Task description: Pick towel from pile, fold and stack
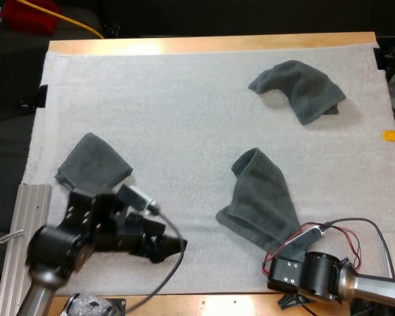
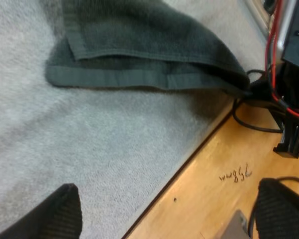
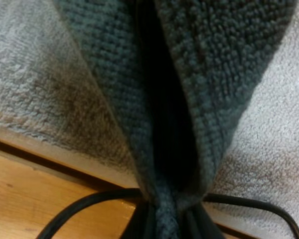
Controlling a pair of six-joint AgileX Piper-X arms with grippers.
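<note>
Three dark grey-green towels lie on the white mat (image 1: 184, 118). A crumpled one (image 1: 297, 89) sits far right, a small folded one (image 1: 93, 166) at the left, and a loosely spread one (image 1: 260, 197) in the middle right. My right gripper (image 1: 291, 249) is at that middle towel's near corner, shut on a bunched fold of the towel (image 3: 169, 99) just over the mat's near edge. My left gripper (image 1: 178, 245) is high over the mat, left of this towel, with its fingers (image 2: 65, 211) wide apart and nothing between them. It faces the towel's hem (image 2: 139, 77).
Bare wood of the table (image 2: 229, 179) runs along the mat's near edge. My right arm's body (image 1: 316, 273) with red and black wires stands close beside the left gripper's path. A metal rail (image 1: 20, 224) lies at the near left.
</note>
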